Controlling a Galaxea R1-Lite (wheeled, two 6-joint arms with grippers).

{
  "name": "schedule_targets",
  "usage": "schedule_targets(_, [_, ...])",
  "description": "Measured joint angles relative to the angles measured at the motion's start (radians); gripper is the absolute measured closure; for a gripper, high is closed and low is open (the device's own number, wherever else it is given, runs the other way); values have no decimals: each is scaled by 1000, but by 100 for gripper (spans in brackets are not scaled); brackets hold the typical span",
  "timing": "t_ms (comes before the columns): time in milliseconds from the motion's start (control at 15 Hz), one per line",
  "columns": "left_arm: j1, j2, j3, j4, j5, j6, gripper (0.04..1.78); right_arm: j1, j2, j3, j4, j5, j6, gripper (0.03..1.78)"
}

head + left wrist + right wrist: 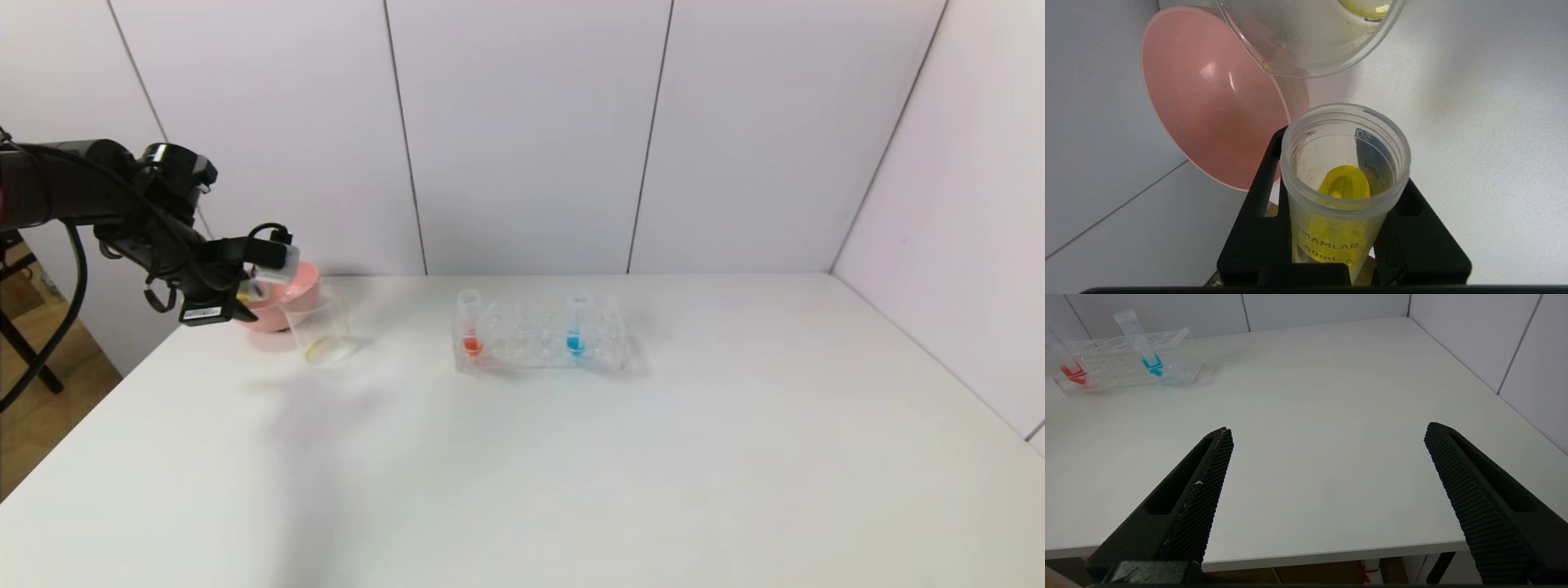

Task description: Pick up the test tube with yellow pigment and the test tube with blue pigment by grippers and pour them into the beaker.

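Observation:
My left gripper (260, 279) is shut on the test tube with yellow pigment (1345, 192), a clear tube with yellow liquid still inside. It holds the tube tilted, high at the table's far left, with its mouth beside the rim of the beaker (318, 331). In the left wrist view the beaker (1310, 41) lies just beyond the tube's mouth, with a thin yellow pool at its bottom. The test tube with blue pigment (576, 325) stands in the clear rack (543, 339) at mid-table and shows again in the right wrist view (1147, 355). My right gripper (1327, 430) hangs open over the table's near edge.
A pink bowl (286, 298) stands right behind the beaker, close to my left gripper. A tube with red liquid (471, 327) stands at the rack's left end. White wall panels close off the back and the right side of the table (653, 457).

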Motion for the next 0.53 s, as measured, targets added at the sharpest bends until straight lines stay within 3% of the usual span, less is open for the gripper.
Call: schedule_targets(533, [-29, 10, -2, -3, 95, -95, 128, 0, 0, 0, 0, 0, 0, 10])
